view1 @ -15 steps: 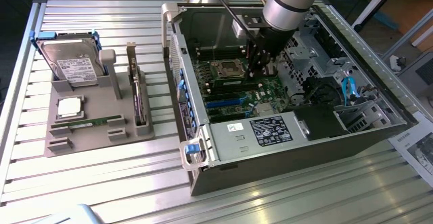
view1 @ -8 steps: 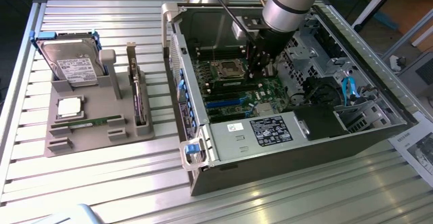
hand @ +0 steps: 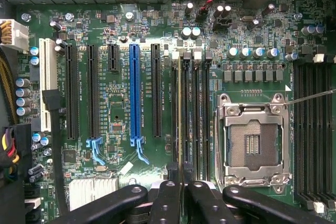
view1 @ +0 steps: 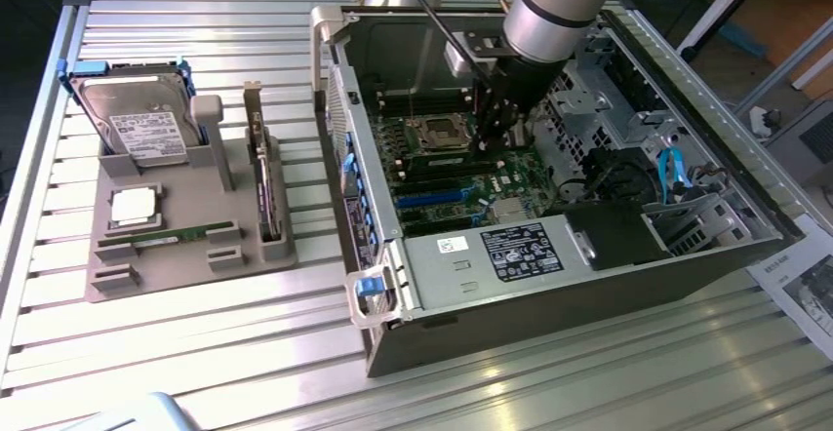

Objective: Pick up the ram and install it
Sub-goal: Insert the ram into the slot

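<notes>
Slatted aluminium table (view1: 195,353) carries your open computer case (view1: 547,304) on the exterior view's right and a grey parts tray (view1: 170,275) on its left. Your arm (view1: 547,12) reaches down into the case, and its gripper (view1: 493,137) hangs just over the green motherboard (view1: 514,182), close to the empty processor socket (view1: 436,134). From the wrist camera you look straight down on the memory slots (hand: 201,114). There the ram (hand: 179,114) shows edge-on as a thin yellow-green line, standing in the slot just beside a black expansion slot (hand: 156,90). The blue expansion slot (hand: 135,93) lies one further off. The black fingertips (hand: 172,174) stand narrowly on either side of that line, pinching the ram between them. How deep the stick sits in its slot you cannot tell. On the tray, well apart from the gripper, rest a hard drive (view1: 137,124), a square silver processor chip (view1: 135,207) and a dark expansion card (view1: 264,192) standing on edge. Another green strip (view1: 170,239) lies in a groove near the tray's front.
</notes>
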Controlling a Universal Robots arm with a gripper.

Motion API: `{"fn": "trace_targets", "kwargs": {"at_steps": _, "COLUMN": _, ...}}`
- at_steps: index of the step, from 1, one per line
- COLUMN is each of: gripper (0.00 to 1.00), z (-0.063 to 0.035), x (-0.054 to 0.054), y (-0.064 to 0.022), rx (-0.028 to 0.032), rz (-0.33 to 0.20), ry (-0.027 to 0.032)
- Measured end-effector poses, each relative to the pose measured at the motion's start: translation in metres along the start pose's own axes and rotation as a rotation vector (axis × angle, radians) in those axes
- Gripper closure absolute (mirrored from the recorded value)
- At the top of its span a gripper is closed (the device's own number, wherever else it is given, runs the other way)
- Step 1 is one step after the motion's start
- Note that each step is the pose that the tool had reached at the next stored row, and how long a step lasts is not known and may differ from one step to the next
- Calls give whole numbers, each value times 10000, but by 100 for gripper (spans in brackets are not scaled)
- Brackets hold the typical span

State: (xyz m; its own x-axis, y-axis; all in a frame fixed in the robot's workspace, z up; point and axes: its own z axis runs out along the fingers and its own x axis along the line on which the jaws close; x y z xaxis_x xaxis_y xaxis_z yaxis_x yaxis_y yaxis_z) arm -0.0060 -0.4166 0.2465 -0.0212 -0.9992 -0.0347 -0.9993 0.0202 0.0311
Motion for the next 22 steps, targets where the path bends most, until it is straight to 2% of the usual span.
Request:
{"fn": "trace_targets", "kwargs": {"at_steps": 15, "gripper": 88, "z": 25, "x": 1, "y": 1, "rx": 6, "rz": 0, "ry": 0}}
{"fn": "trace_targets", "kwargs": {"at_steps": 20, "gripper": 88, "z": 26, "x": 1, "y": 15, "rx": 71, "rz": -3, "ry": -2}}
{"fn": "trace_targets", "kwargs": {"at_steps": 21, "gripper": 88, "z": 26, "x": 1, "y": 19, "rx": 93, "rz": -3, "ry": -3}}
{"fn": "trace_targets", "kwargs": {"at_steps": 22, "gripper": 88, "z": 26, "x": 1, "y": 29, "rx": 141, "rz": -5, "ry": -4}}
